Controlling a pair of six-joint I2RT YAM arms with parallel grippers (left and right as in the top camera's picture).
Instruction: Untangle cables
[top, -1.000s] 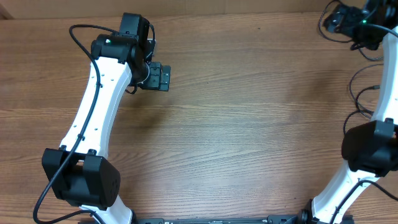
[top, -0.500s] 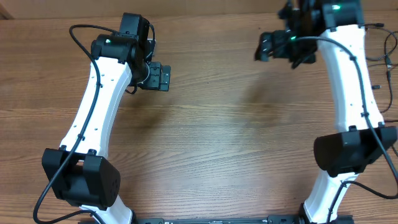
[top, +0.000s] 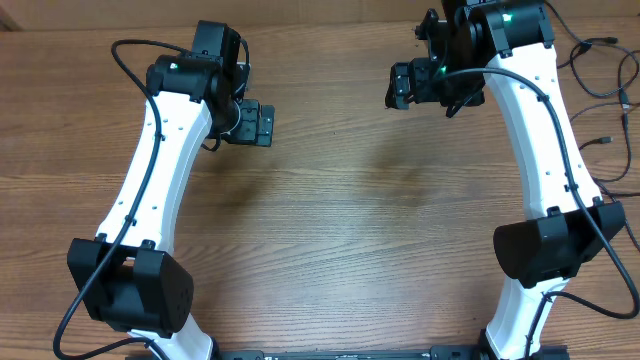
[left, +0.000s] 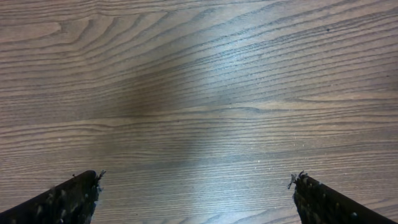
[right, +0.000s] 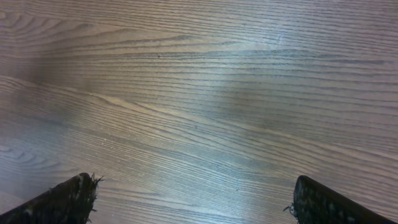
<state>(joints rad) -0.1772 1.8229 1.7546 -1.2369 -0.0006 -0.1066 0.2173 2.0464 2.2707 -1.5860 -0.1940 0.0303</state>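
Both jaws spread wide, holding nothing: left gripper (top: 266, 124), right gripper (top: 396, 86) over bare table (top: 330, 220). Cables (top: 598, 141) lie well beyond my right gripper, at the table's right edge.

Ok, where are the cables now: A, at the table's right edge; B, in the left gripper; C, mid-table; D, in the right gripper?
A: the cables lie by the right edge, while the left gripper and right gripper are open and empty.
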